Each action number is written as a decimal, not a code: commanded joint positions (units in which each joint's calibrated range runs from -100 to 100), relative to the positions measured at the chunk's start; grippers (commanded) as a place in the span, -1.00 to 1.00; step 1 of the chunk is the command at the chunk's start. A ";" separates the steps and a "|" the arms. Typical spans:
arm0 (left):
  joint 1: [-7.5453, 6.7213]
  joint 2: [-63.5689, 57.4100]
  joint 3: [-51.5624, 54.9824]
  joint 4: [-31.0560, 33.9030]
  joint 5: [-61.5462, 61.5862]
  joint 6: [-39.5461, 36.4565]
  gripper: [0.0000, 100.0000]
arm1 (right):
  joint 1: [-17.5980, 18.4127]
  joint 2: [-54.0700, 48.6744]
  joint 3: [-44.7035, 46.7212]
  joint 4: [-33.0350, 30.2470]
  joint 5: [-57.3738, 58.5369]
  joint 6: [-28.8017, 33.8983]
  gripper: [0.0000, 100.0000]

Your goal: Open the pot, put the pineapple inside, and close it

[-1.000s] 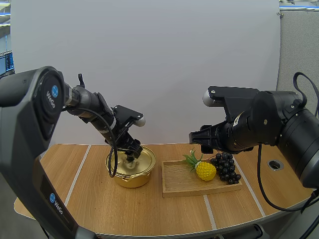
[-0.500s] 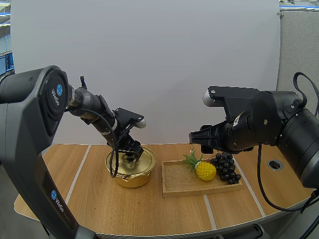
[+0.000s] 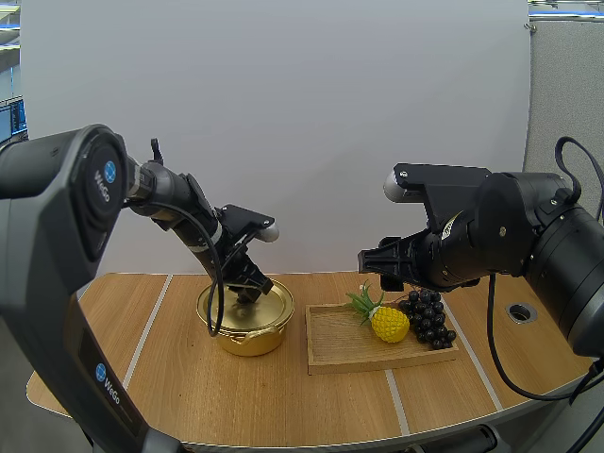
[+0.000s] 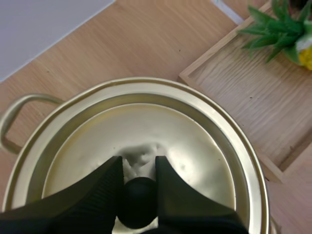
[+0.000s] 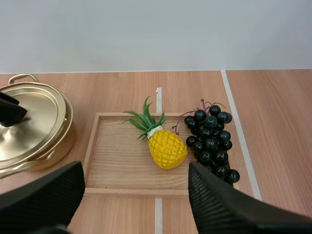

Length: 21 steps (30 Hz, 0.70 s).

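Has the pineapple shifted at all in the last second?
No. The pineapple lies where it was on the wooden tray, leaves toward the pot, the grapes right beside it.

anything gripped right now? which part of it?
The left gripper has its jaws shut on the lid by its black knob. The right gripper holds nothing, jaws open over the wooden tray.

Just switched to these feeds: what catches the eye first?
The gold pot, left of the wooden tray, where my left gripper pinches the black knob of its lid. Next, the yellow pineapple lying in that tray beside dark grapes, with my right gripper open above it.
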 commanded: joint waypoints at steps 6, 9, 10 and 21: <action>-0.16 -16.86 -10.97 1.32 11.93 -3.80 -1.00 | -0.22 -0.10 -0.32 -0.37 -0.35 -0.04 1.00; -0.16 -21.14 -15.39 1.41 12.00 -5.26 -1.00 | -0.22 -0.10 -0.32 -0.37 -0.35 -0.04 1.00; -0.16 -22.58 -16.92 1.41 12.00 -5.41 -1.00 | -0.22 -0.10 -0.32 -0.37 -0.35 -0.04 1.00; -0.16 -32.71 -34.49 1.41 10.39 -8.09 -1.00 | -0.22 -0.10 -0.32 -0.27 -0.35 -0.04 1.00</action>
